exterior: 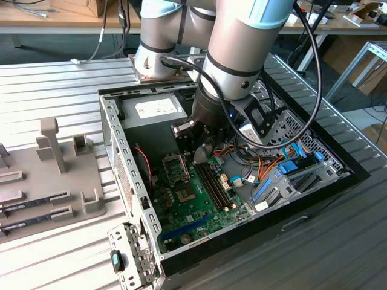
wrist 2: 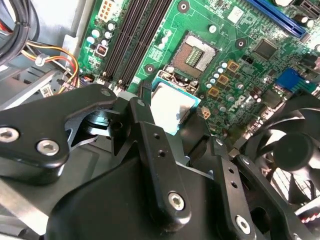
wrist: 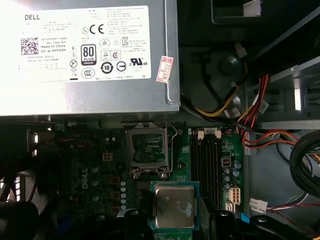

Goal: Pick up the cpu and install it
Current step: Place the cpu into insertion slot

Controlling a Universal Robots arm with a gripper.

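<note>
Clamping cpu in tool, second wrist view, PSU in first wrist view

In the second wrist view the gripper holds the cpu between its black fingers. The cpu's silvery top faces up and its thin teal rim shows. The finger on the fan side seems to touch the cpu's edge, though shadow hides the contact. Just beyond the cpu lies the open socket on the green motherboard. Long dark memory slots run beside the socket, and a black fan sits near the gripper.
</note>
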